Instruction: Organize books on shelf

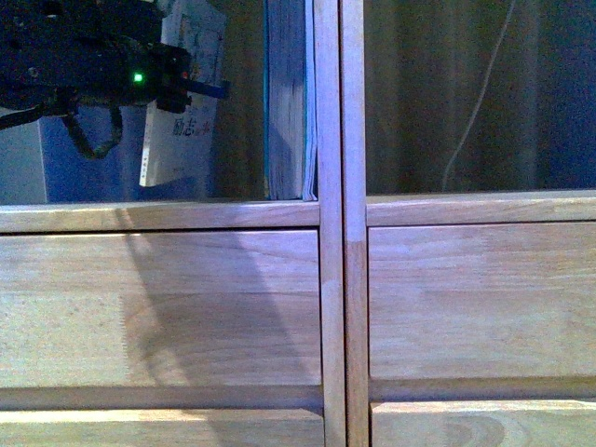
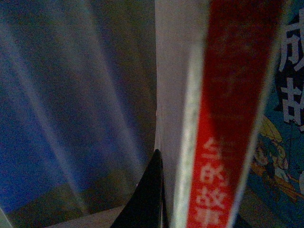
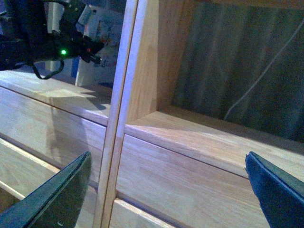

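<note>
Paperback (image 1: 177, 130), white and blue with black characters and a red-and-white spine, is hanging tilted in the left compartment (image 1: 244, 112) of the shelf (image 1: 158, 216), apart from the thick book (image 1: 287, 102) standing upright against the central upright (image 1: 340, 279). Left tool (image 1: 207, 87) is pinching the paperback at its spine. Placement step is apparently in progress; the next move is calling for setting the paperback upright beside the thick book. Right tool (image 3: 166, 190) is facing the right compartment (image 1: 419, 93), fingers spread, holding nothing.

Black arm (image 1: 74, 47), green light (image 1: 138, 78), looped cable (image 1: 90, 146), dark fingers (image 3: 52, 199)
</note>
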Controlling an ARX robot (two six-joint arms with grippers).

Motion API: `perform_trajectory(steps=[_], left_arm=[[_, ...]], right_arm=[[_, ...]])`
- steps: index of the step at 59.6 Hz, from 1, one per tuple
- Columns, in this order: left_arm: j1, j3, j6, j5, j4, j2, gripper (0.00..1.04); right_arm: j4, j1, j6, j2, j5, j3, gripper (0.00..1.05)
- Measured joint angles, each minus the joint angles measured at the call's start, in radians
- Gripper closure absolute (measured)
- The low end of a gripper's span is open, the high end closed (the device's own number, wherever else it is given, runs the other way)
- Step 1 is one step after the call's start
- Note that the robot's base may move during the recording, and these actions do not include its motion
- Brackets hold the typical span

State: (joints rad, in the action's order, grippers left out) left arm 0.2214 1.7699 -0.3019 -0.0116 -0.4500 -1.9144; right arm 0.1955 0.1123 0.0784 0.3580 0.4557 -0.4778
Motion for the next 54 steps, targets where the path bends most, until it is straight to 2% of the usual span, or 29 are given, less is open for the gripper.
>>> perform_trajectory(steps=[23,34,43,54], left_arm=[[0.126,0.025,0.012,0.109,0.076,-0.016,0.98],[0.134,0.051,0.027,0.193,0.167,-0.018,0.98],[0.127,0.081,0.054,0.198,0.236,-0.018,0.98],[0.124,0.068,0.065,0.172,0.255,-0.016,0.67]], right_arm=[[0.000,0.000,0.002,0.000,0.000,0.000,0.07],[0.000,0.000,0.002,0.000,0.000,0.000,0.07],[0.000,0.000,0.002,0.000,0.000,0.000,0.07],[0.000,-0.002,0.002,0.000,0.000,0.000,0.07]])
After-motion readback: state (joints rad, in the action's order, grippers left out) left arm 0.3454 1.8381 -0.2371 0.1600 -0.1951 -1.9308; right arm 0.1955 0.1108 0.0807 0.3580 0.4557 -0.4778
